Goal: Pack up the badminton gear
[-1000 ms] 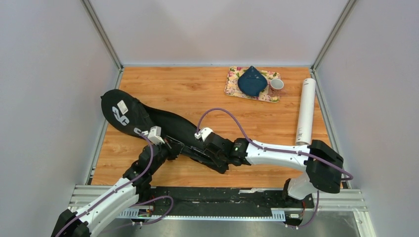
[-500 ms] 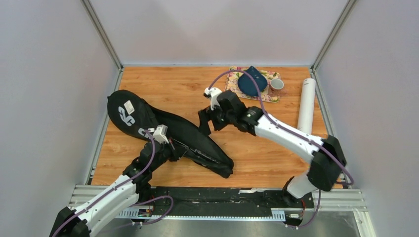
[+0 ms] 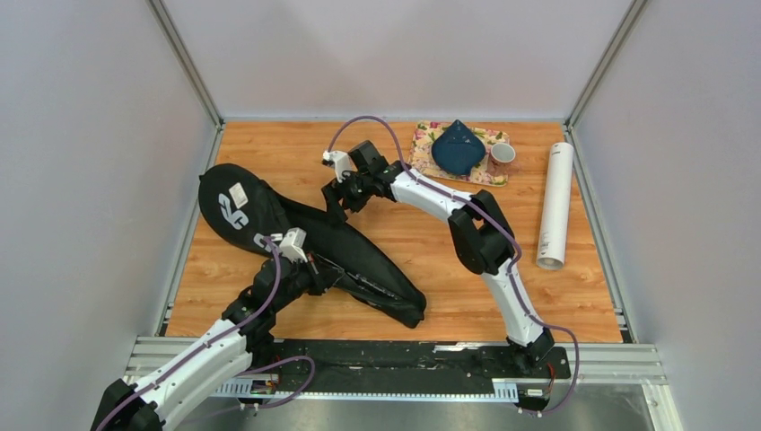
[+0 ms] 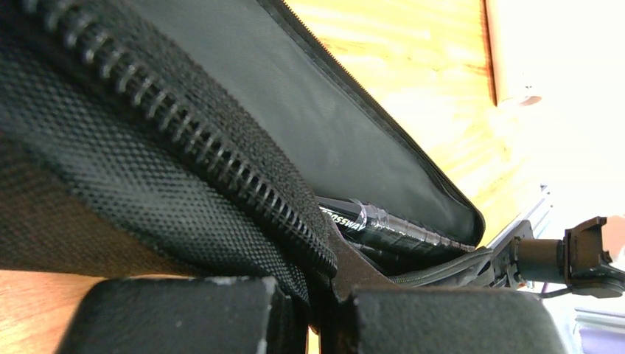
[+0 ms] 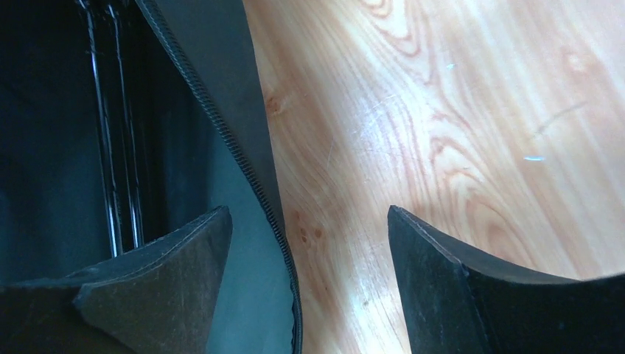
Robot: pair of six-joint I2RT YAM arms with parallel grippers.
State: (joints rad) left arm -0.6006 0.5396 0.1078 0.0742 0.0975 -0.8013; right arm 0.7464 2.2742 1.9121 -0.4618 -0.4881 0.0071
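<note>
The racket cover (image 3: 305,242) is showing matte black, with white lettering at its rounded end and a black toothed zipper (image 5: 243,169) running between the right jaws. Glossy black racket shafts (image 5: 110,147) are gleaming left of it. The counter (image 3: 359,162) is glowing orange-brown with darker grain. The tube (image 3: 554,202) is showing plain white. The tray (image 3: 422,157) is showing pink-and-cream florals, and the cloth (image 3: 458,148) dark blue.

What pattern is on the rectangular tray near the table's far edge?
The rectangular tray has a floral print; clearest in the top external view.
</note>
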